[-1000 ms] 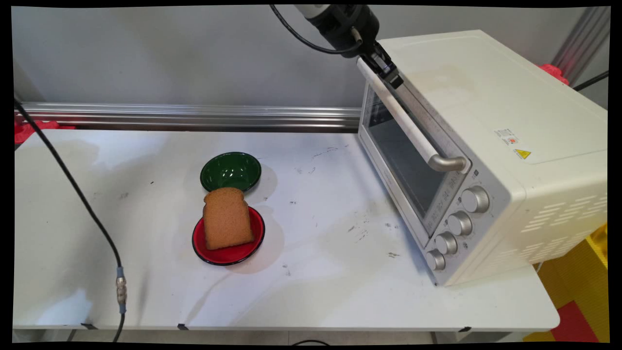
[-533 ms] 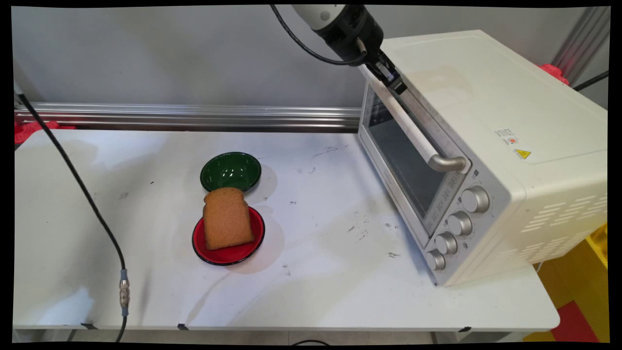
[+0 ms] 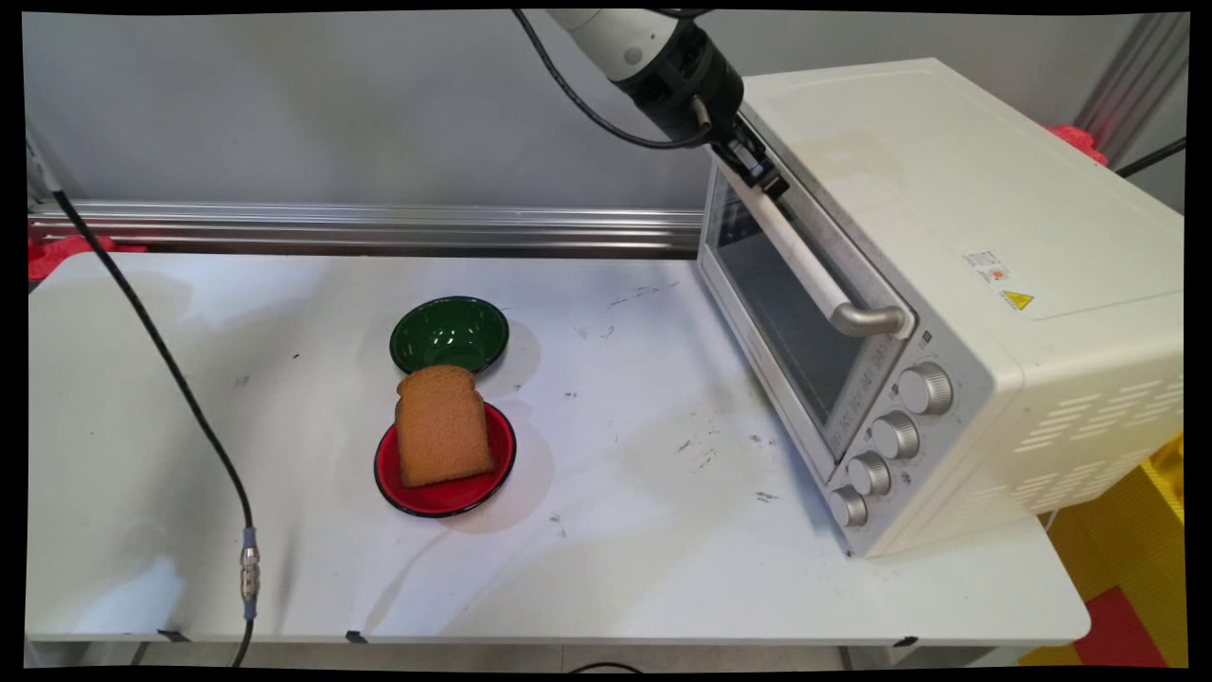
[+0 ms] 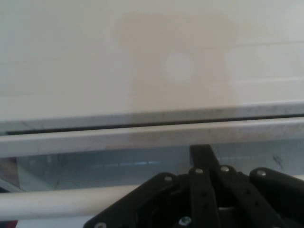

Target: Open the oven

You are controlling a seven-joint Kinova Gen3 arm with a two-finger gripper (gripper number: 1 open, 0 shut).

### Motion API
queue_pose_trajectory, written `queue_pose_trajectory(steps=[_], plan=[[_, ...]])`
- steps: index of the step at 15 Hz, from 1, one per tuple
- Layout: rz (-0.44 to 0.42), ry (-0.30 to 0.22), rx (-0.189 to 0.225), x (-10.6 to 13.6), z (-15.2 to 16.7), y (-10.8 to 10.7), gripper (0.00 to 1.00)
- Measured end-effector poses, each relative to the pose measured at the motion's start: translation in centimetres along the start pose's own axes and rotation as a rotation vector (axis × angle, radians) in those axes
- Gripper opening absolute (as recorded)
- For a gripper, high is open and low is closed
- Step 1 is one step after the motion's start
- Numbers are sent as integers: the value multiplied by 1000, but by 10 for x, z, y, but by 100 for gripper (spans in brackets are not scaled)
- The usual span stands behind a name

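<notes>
My black gripper (image 3: 757, 170) is at the far upper end of the white bar handle (image 3: 814, 275) on the cream toaster oven's (image 3: 956, 237) glass door (image 3: 781, 313). It looks shut, and its fingers reach past the bar toward the door. In the hand view the gripper (image 4: 203, 151) rises over the handle (image 4: 57, 202), which crosses the bottom left. Above it lie the door's top edge (image 4: 142, 137) and the oven's top (image 4: 152, 57), with a thin dark gap between them. On the table, a slice of brown toast (image 3: 442, 426) rests on a red plate (image 3: 445, 493).
A green bowl (image 3: 450, 333) sits just behind the red plate. The oven has several silver knobs (image 3: 895, 436) on its front right. A black cable (image 3: 170, 388) hangs over the table's left side. An aluminium rail (image 3: 360, 227) runs along the back.
The gripper has moved down and slightly left along the oven's front top edge, and the handle's far end has come with it. Toast, plate and bowl have stayed put.
</notes>
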Motion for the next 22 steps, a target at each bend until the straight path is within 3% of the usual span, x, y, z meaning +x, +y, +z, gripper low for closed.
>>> queue_pose_trajectory(steps=[8,16,22], plan=[[16,-33,-5,-25,-1,1,0],[41,-91,-10,-66,-15,-2,0],[52,-106,-1,-95,-19,-11,0]])
